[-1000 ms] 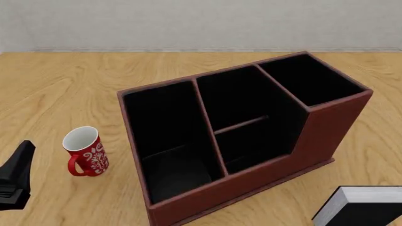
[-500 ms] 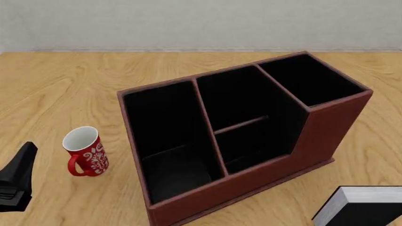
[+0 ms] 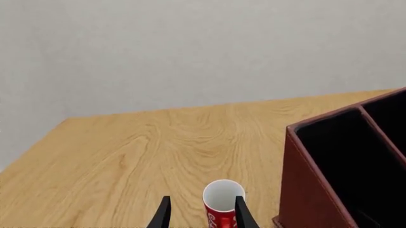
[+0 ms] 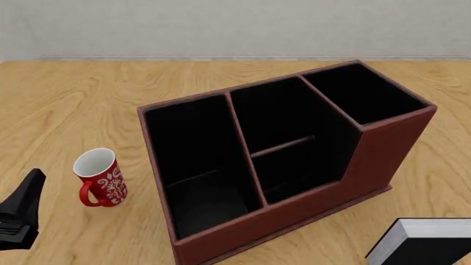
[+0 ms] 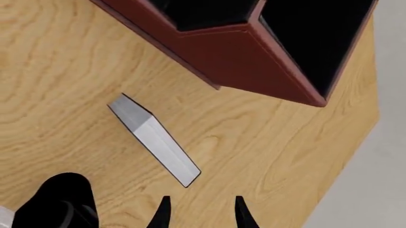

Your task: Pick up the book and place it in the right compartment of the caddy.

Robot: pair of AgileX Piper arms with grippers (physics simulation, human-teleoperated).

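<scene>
We are seeing the book standing on the table near the caddy, below its right compartment. Both the right gripper and left gripper are spread, holding nothing.

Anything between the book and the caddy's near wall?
Only bare table separates the book from the caddy, shown in the right wrist view.
</scene>
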